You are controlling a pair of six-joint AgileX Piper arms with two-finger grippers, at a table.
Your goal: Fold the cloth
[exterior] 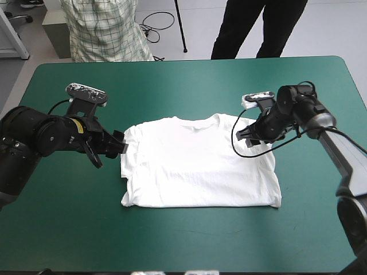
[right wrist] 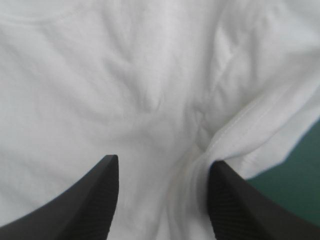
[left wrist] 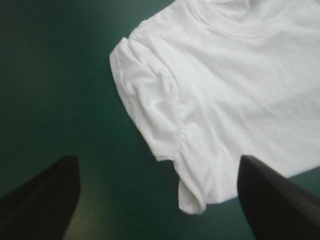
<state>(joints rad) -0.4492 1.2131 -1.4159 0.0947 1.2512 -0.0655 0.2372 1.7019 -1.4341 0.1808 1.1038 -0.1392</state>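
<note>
The white T-shirt (exterior: 198,162) lies spread flat in the middle of the teal-green table, collar toward the far edge, both sleeves tucked in. My left gripper (exterior: 116,144) hovers just off the shirt's left sleeve, open; in the left wrist view the folded sleeve (left wrist: 150,107) lies ahead of the left gripper (left wrist: 157,192), whose black fingers (left wrist: 42,197) stand wide apart. My right gripper (exterior: 248,134) is over the shirt's right shoulder, open; the right wrist view shows white cloth (right wrist: 125,85) filling the scene around the right gripper (right wrist: 162,172), with the sleeve seam (right wrist: 240,125) beside one finger.
Bare teal-green cover (exterior: 189,235) stretches around the shirt, widest toward the left side. A strip of cover (right wrist: 295,180) shows beyond the right sleeve. The table's far edge (exterior: 183,61) lies well behind the collar.
</note>
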